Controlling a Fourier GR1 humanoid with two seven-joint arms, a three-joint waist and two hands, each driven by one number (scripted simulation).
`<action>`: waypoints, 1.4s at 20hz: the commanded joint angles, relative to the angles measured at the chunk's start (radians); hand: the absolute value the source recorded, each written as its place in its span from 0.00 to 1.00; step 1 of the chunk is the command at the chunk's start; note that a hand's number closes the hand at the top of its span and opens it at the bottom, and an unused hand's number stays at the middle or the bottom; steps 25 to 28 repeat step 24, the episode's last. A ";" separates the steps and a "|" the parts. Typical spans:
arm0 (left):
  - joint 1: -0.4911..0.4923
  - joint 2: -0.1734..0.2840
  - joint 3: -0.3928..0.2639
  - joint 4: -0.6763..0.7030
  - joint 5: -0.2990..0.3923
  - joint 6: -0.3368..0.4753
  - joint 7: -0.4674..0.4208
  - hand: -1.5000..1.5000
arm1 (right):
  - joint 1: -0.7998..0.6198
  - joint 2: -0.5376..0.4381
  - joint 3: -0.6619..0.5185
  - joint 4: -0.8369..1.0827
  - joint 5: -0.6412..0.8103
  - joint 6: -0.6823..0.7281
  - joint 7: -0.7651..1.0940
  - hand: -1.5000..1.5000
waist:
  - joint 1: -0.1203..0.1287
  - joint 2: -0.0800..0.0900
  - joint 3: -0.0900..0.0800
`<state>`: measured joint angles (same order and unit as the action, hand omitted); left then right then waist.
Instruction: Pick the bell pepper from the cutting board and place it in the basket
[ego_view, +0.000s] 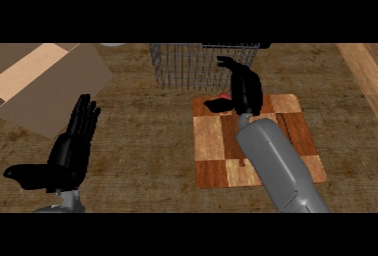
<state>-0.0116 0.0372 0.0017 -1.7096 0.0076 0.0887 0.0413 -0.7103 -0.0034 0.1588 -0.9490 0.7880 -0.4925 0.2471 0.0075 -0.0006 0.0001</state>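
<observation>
Fingers (220, 105) of the right hand (244, 90) curl down at the upper edge of the cutting board, closed around the bell pepper (224, 96), of which only a small red patch shows just left of the palm; the rest is hidden under the hand.

Largest in view, the wooden counter (140, 145) has wide bare room across the middle and along the lower left of the frame. A tan slab (52, 85) lies tilted in the upper left corner, reaching in toward the centre. The checkered cutting board (214, 145) sits right of centre, its far edge near the wire basket (196, 65) at the top centre, a narrow strip of counter between them. The right forearm (277, 165) crosses the board from the lower right. The left hand (74, 135) rests at the left edge, fingers straight and pointing up the frame, holding nothing, well apart from the board.
</observation>
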 joint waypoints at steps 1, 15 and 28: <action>0.013 -0.024 -0.005 0.034 -0.018 0.024 -0.033 0.50 | -0.020 -0.008 -0.019 -0.083 0.032 -0.048 0.028 0.00 | -0.007 -0.001 0.000; 0.002 -0.014 -0.006 0.010 -0.011 0.009 -0.009 0.50 | 0.209 -0.186 -0.205 -0.533 -0.135 0.053 0.087 0.00 | -0.020 -0.003 0.001; 0.008 -0.005 0.018 0.078 0.000 -0.009 -0.064 0.50 | 0.318 -0.305 -0.320 -0.756 -0.403 0.297 0.027 0.00 | -0.012 0.000 0.000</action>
